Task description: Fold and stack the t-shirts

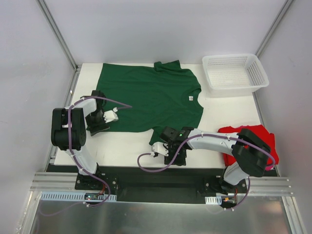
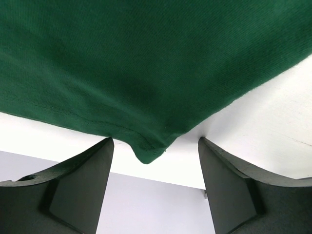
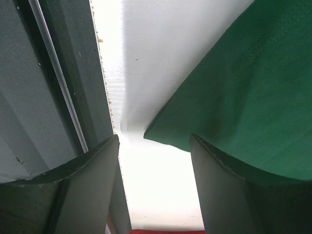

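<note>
Lying on the counter (image 1: 122,146), the dark green t-shirt (image 1: 151,97) is being straddled at two near corners by the left claw (image 2: 155,141) and right claw (image 3: 154,137), both open, empty.

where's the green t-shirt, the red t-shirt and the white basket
green t-shirt (image 1: 151,97), top view, middle of the chest
red t-shirt (image 1: 228,129), top view, its far left corner
white basket (image 1: 239,88), top view, its near wall

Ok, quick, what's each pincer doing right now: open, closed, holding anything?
Left pincer: open, a corner of the green t-shirt between its jaws, not clamped.
Right pincer: open, holding nothing, beside the same shirt's edge.
</note>
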Motion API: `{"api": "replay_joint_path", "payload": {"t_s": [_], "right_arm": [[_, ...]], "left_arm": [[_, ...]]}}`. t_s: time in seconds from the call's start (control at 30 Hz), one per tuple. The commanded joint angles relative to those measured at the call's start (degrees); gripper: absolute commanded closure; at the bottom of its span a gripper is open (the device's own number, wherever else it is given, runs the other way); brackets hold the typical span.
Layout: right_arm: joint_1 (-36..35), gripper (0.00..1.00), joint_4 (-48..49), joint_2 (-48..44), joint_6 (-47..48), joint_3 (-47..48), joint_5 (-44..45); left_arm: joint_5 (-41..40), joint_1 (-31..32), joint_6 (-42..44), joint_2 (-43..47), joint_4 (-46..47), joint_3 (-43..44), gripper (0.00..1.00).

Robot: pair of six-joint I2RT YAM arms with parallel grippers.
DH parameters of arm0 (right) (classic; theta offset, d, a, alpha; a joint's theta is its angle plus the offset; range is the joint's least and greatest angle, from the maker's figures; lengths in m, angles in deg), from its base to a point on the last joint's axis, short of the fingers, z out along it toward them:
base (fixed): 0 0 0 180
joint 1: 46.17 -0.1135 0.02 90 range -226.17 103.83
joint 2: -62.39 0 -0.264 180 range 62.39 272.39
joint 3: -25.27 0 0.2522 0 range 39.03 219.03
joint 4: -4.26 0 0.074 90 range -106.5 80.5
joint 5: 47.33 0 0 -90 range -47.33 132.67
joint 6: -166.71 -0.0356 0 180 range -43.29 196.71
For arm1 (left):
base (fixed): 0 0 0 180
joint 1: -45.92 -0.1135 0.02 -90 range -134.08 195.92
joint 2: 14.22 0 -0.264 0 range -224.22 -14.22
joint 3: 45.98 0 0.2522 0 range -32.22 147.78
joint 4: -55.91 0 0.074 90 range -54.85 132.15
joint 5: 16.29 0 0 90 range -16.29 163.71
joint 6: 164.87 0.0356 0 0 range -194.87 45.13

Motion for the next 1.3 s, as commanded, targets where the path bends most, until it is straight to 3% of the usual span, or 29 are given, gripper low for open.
{"api": "replay_joint_path", "payload": {"t_s": [0.0, 0.23, 0.97, 1.27], "right_arm": [[-0.1, 0.37, -1.5, -1.9, 0.0, 0.2, -1.2], [-0.1, 0.37, -1.4, -2.3, 0.0, -0.2, -1.3], [-0.1, 0.37, -1.4, -2.3, 0.1, 0.0, -1.9], [0.2, 0.37, -1.6, -2.2, 0.0, 0.1, -2.1]], "left_arm": [[-1.0, 0.3, -1.1, -1.5, 0.8, 0.8, 0.30], [-1.4, 0.0, -1.5, -1.4, 0.8, 0.3, 0.42], [-1.4, -2.4, -2.3, -2.6, 0.7, 2.0, 0.53], [-1.1, -2.4, -2.0, -3.0, 0.8, 2.2, 0.68]]}}
